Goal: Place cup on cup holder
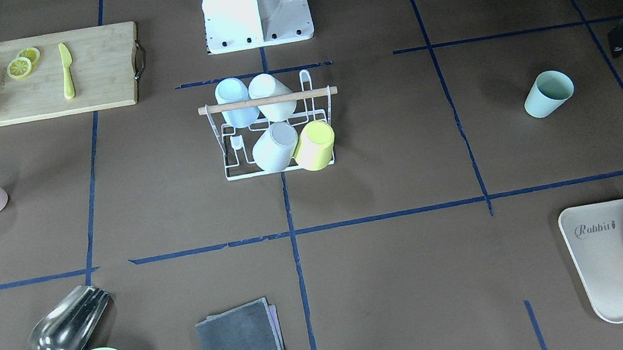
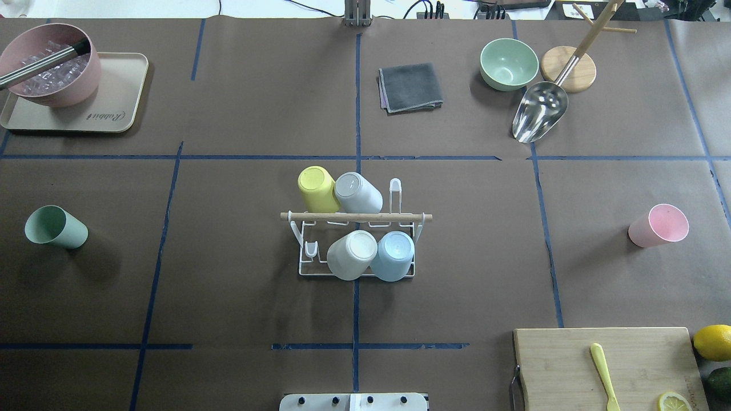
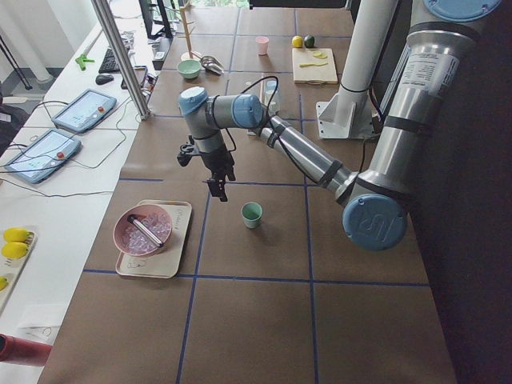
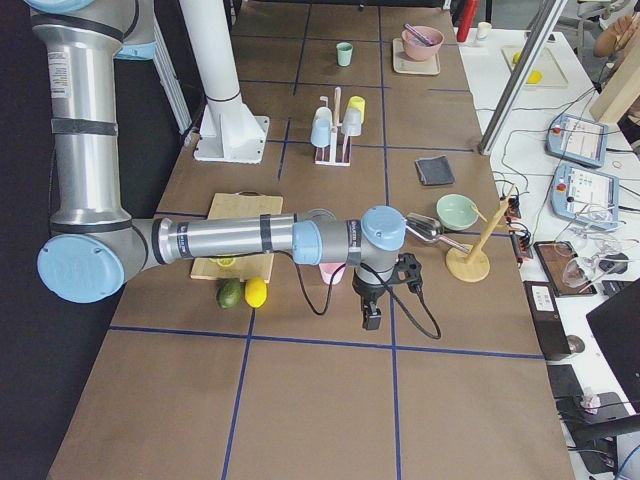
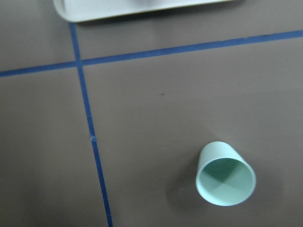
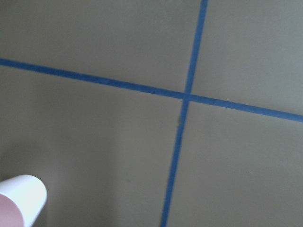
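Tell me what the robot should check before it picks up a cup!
1. The green cup stands upright, alone: ok.
2. The pink cup stands upright, alone: ok.
3. The cup holder has a bare prong: ok, two look free.
4. The left gripper is open: ok.
5. The right gripper is open: cannot tell.
6. The left gripper is centred over the green cup: not ok, the cup sits low and right in its wrist view.

Brown table [image 2: 228, 285] carries cup holder [image 2: 354, 217]; green cup [image 2: 56, 226]; pink cup [image 2: 658, 225]; tray [image 2: 114, 117].
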Controlling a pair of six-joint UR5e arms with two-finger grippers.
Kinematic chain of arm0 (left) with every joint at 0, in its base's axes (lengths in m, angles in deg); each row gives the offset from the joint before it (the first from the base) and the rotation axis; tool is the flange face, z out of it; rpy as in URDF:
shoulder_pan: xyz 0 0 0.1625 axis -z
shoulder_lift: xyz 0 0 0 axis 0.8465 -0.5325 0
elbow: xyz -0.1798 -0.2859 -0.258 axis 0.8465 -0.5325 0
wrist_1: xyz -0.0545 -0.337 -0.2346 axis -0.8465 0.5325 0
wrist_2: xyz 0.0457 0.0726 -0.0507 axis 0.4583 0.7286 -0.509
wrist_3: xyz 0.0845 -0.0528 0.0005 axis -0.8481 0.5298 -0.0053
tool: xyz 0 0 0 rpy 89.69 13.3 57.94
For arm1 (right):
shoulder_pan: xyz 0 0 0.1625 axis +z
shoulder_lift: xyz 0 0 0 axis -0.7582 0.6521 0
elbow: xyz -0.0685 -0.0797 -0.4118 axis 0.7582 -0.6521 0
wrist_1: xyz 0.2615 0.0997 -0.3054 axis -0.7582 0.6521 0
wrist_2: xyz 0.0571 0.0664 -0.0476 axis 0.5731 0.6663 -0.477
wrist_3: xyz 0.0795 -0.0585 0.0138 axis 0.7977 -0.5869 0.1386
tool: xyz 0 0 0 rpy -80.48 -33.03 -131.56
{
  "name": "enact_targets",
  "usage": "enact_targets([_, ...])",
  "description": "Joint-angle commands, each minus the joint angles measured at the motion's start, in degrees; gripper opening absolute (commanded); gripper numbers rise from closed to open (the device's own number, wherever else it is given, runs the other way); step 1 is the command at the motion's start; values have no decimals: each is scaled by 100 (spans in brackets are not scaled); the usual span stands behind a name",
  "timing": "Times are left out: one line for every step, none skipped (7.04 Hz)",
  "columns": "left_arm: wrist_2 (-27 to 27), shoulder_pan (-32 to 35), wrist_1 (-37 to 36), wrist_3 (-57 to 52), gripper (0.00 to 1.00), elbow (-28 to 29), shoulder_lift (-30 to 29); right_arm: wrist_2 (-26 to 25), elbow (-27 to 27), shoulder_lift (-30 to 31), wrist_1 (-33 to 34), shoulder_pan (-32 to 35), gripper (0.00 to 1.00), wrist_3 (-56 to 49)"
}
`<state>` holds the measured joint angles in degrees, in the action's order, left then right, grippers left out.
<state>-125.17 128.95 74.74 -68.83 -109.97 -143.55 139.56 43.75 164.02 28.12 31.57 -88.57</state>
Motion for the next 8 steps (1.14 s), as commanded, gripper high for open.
enact_targets([37, -544, -128, 0, 100, -102, -158, -319, -34, -1469, 2199, -1079, 100, -26])
enact_targets([11, -799, -111, 0, 100, -50, -166, -705, 18, -1835, 2621, -1248, 100, -322])
enact_targets([19, -1002, -102, 0, 100, 142, -236, -735, -34, -1873, 2660, -1667, 100, -360])
enact_targets([-15, -1030, -76, -9, 100, 466, -533, -831, -191, -1873, 2660, -1932, 100, -430])
enact_targets([-129, -1047, -58, -26, 100, 1000, -840, -989, -254, -1839, 2669, -2309, 100, -631])
enact_targets([-139, -1048, -67, -331, 100, 1397, -1078, -1382, -254, -1821, 2721, -2609, 100, -798])
enact_targets([-130, -1056, -75, -708, 100, 1662, -1115, -2038, -254, -1908, 2818, -2855, 100, -939])
enact_targets([-147, -1074, -76, -747, 100, 1786, -1090, -2289, -263, -1952, 3010, -3032, 100, -1053])
